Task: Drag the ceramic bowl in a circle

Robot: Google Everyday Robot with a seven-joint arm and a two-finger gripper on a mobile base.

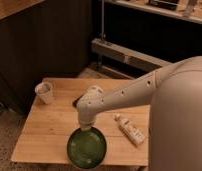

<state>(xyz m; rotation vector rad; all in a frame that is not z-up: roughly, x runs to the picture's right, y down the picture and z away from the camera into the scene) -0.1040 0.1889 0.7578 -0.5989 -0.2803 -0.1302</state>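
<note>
My end effector (87, 128) is down on the 12 o'clock rim of the ceramic bowl (87, 149); I cannot tell its grip state. The bowl is at the 6 o'clock edge of the counter (44, 131). White cup (44, 92) at 10 o'clock, well apart. White tube (130, 129) near the bowl's 2 o'clock.

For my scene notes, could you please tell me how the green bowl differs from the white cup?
The ceramic bowl is dark green, wide and shallow; the cup is white, small and tall-sided. The bowl is front-centre with the gripper at its far rim; the cup stands alone, far left. The cup sits upright on the table.
</note>
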